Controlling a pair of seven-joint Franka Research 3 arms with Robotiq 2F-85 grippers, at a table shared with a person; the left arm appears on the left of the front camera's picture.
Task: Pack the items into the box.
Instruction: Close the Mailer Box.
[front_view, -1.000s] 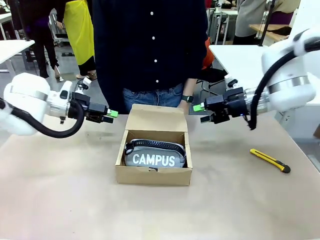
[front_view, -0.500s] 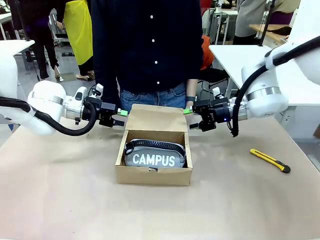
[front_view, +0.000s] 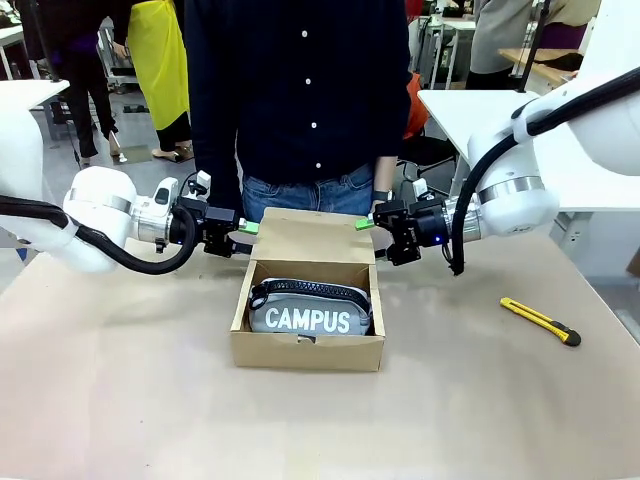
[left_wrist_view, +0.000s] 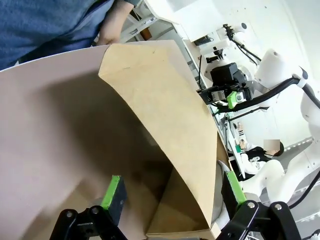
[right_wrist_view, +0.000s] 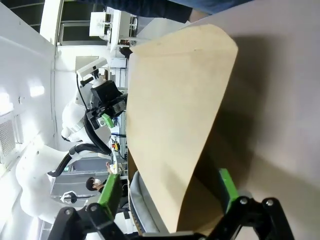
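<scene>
Box (front_view: 306, 352) mid worktop (front_view: 120, 400), toward far edge, pouch (front_view: 308, 318) inside, lid (front_view: 312, 237) upright, long axis hand-to-hand. Left hand (front_view: 243, 237) at lid's left end, right hand (front_view: 372, 238) at right end, both wide open, empty, equally near.

The left arm (front_view: 95, 215) comes in level from the left, wrist horizontal, and the left gripper (front_view: 243, 238) points toward the middle with its jaws spread wide. The right arm (front_view: 510, 200) mirrors it from the right, and the right gripper (front_view: 372, 240) is equally wide. The 2 grippers face each other, well apart.
</scene>
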